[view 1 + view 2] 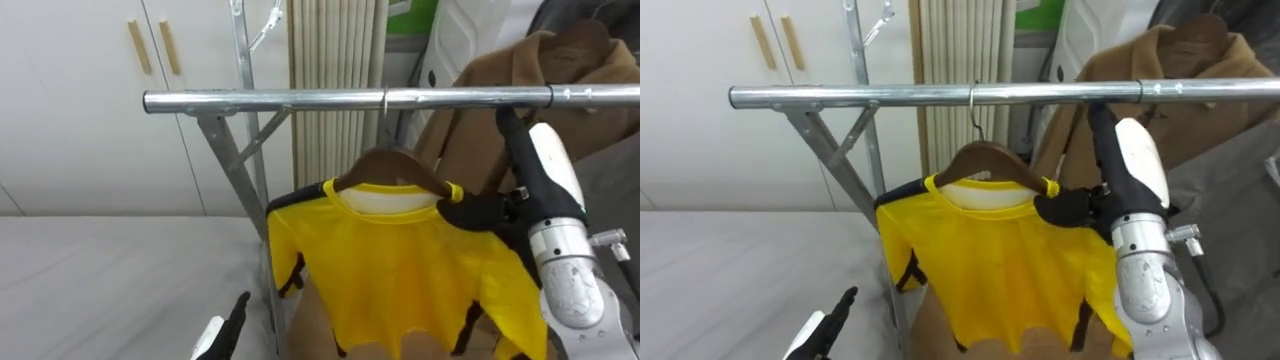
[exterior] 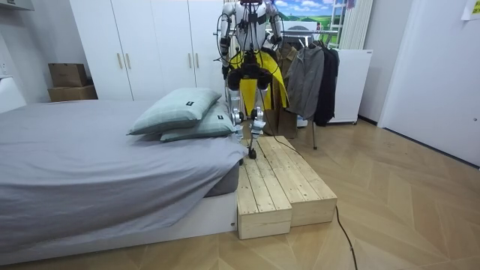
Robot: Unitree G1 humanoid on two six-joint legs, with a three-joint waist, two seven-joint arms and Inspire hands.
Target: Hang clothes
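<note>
My right hand (image 1: 470, 212) is open beside the hanger (image 1: 385, 165); its yellow shirt (image 1: 400, 270) is hooked on the rail (image 1: 300, 100). My left hand (image 1: 228, 325) is open, low.

The steel rail (image 1: 270, 100) lies bare from its left end to the hook of the wooden hanger (image 1: 390, 165), so a robot hand could pass over or under it there. Lower down, the rack's slanting frame (image 1: 235, 160) cuts across that gap. Right of the hook the brown coat (image 1: 490, 90) crowds the rail, and the right robot hand (image 1: 478, 212), open at the hanger's right end, fills the room between. The yellow shirt (image 1: 400, 270) blocks the middle below. Over the bed (image 1: 100, 270), left of the left robot hand (image 1: 228, 330), the way is open
</note>
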